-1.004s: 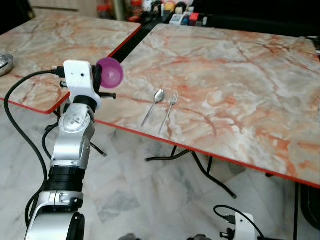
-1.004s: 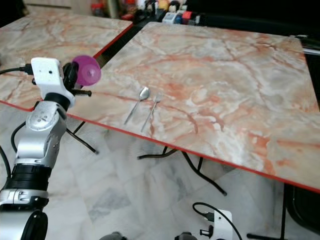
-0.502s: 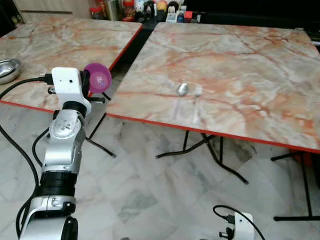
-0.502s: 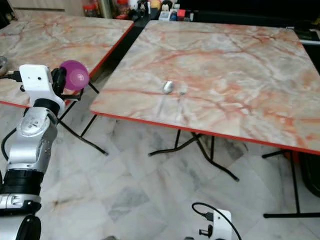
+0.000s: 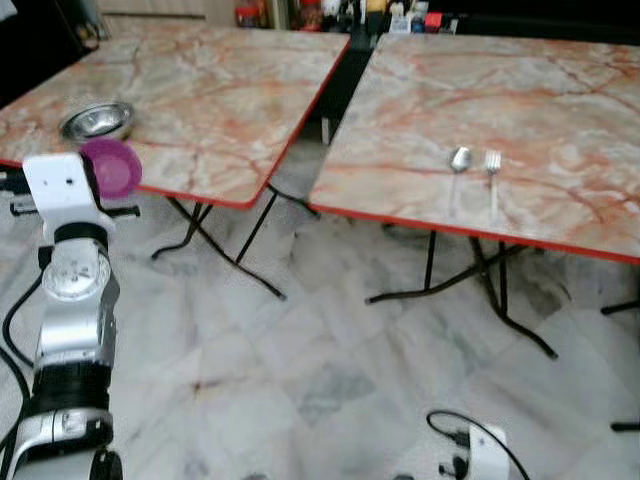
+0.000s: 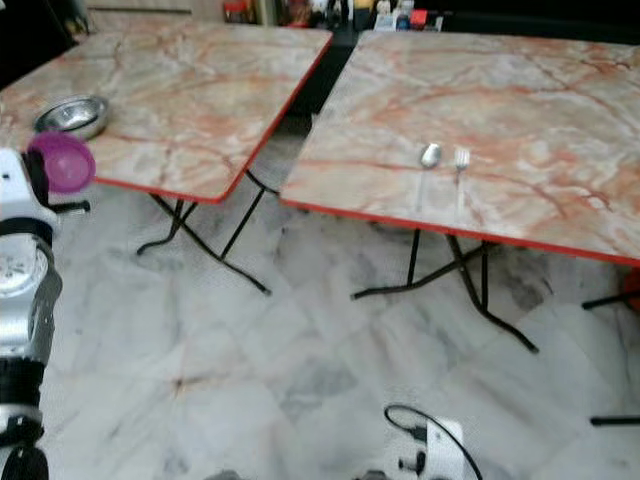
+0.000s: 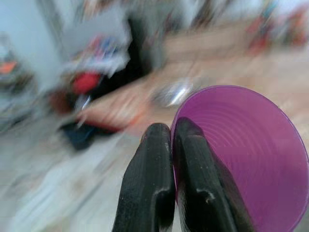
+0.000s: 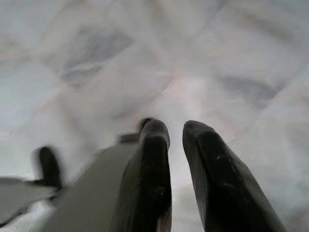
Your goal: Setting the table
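Note:
My left gripper [image 7: 172, 131] is shut on the rim of a purple plastic cup [image 7: 241, 159]. The left arm holds the cup [image 5: 112, 168] raised at the left, over the floor, in front of the left table's near edge. A spoon [image 5: 459, 160] and a fork [image 5: 492, 166] lie side by side near the front edge of the right marble table [image 5: 560, 110]. My right gripper [image 8: 176, 128] hangs low over the floor tiles, a narrow gap between its black fingers and nothing in it.
A steel bowl [image 5: 97, 120] sits on the left marble table [image 5: 230, 90], just beyond the cup. A dark gap separates the two red-edged tables. Black folding legs [image 5: 230, 250] stand under both. Bottles and small items line the far back. Marble floor spreads in front.
The whole picture has shifted: the camera has swung left and drawn back, so the tables look farther off and the steel bowl has come fully into view. The cup stays in the left gripper.

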Robot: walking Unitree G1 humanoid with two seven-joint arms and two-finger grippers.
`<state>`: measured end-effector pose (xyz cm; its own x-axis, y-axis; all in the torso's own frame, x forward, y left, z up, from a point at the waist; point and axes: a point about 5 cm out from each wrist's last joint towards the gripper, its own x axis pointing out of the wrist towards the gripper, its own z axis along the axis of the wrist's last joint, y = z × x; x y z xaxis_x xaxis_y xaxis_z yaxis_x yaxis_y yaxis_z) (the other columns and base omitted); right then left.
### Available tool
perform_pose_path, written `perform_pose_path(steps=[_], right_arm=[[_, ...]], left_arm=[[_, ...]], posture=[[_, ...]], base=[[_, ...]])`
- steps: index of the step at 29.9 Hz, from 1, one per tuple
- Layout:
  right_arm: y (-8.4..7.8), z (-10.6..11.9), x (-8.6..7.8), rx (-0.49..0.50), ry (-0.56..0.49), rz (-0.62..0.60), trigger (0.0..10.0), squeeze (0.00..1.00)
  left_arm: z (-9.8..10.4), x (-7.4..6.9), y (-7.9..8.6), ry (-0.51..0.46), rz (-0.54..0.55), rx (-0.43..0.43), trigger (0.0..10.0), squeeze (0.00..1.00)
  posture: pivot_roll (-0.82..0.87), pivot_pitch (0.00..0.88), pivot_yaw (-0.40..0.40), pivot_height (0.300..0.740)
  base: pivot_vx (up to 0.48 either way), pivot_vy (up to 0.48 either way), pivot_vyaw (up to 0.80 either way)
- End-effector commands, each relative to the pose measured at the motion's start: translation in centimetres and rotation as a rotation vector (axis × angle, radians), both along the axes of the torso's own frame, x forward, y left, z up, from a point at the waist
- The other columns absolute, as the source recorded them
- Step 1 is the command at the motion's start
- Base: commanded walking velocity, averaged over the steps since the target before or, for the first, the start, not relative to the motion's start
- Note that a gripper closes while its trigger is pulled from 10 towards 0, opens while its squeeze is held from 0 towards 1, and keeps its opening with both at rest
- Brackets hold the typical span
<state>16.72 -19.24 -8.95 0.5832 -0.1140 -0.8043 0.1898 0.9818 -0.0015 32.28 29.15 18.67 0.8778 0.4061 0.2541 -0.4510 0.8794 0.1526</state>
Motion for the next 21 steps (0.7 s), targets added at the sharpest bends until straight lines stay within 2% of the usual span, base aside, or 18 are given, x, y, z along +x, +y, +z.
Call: perform_pose_path(steps=[1, 3, 4, 5, 8, 12, 13, 14, 16, 19, 21], right_arm=[[-0.1, -0.1, -0.3, 0.001, 0.013, -0.001, 10.0, 0.0], [-0.1, -0.1, -0.3, 0.0, 0.011, -0.002, 10.0, 0.0], [-0.1, -0.1, -0.3, -0.001, 0.011, -0.003, 10.0, 0.0], [-0.1, -0.1, -0.3, -0.001, 0.011, -0.003, 10.0, 0.0], [0.0, -0.1, -0.3, 0.0, 0.01, -0.005, 10.0, 0.0], [0.0, -0.2, -0.3, 0.001, 0.01, -0.005, 10.0, 0.0], [0.1, -0.2, -0.3, 0.004, 0.009, -0.006, 10.0, 0.0], [0.2, -0.2, -0.3, 0.005, 0.009, -0.006, 10.0, 0.0], [0.2, -0.2, -0.3, 0.007, 0.008, -0.008, 10.0, 0.0], [0.3, -0.2, -0.4, 0.008, 0.009, -0.008, 10.0, 0.0], [0.3, -0.2, -0.3, 0.011, 0.008, -0.007, 10.0, 0.0]], left_arm=[[-0.8, -0.3, 0.5, 0.015, 0.031, 0.013, 10.0, 0.0], [-2.0, -0.6, 0.5, 0.061, 0.027, 0.007, 10.0, 0.0], [-3.4, -0.7, 0.3, 0.124, 0.006, 0.009, 10.0, 0.0], [-3.7, -0.7, 0.3, 0.138, 0.002, 0.011, 10.0, 0.0], [-7.0, -1.2, -0.2, 0.256, -0.04, -0.048, 10.0, 0.0], [-7.6, -1.4, -0.3, 0.273, -0.044, -0.035, 10.0, 0.0], [-11.9, -2.1, -1.9, 0.468, -0.138, -0.075, 10.0, 0.0], [-13.4, -2.5, -2.5, 0.54, -0.165, -0.086, 10.0, 0.0], [-15.4, -3.1, -3.6, 0.627, -0.206, -0.111, 10.0, 0.0], [-17.1, -3.7, -4.8, 0.722, -0.258, -0.118, 10.0, 0.0], [-18.8, -4.4, -5.8, 0.825, -0.287, -0.136, 10.0, 0.0]], posture=[[-0.01, 0.154, 0.046, 0.74], [-0.01, 0.155, 0.047, 0.74], [0.0, 0.154, 0.049, 0.74], [0.0, 0.153, 0.05, 0.74], [0.0, 0.154, 0.052, 0.74], [0.0, 0.153, 0.054, 0.74], [0.0, 0.154, 0.057, 0.74], [0.0, 0.154, 0.057, 0.74], [0.0, 0.15, 0.059, 0.74], [0.0, 0.151, 0.061, 0.74], [0.0, 0.149, 0.06, 0.74]], base=[[0.0, 0.48, 0.0], [0.0, 0.48, 0.0], [0.0, 0.48, 0.0], [0.0, 0.48, 0.0], [0.0, 0.48, 0.0], [0.0, 0.48, 0.0], [0.0, 0.48, 0.0], [0.0, 0.48, 0.0], [0.0, 0.48, 0.0], [0.0, 0.372, 0.0], [0.0, 0.0, 0.0]])
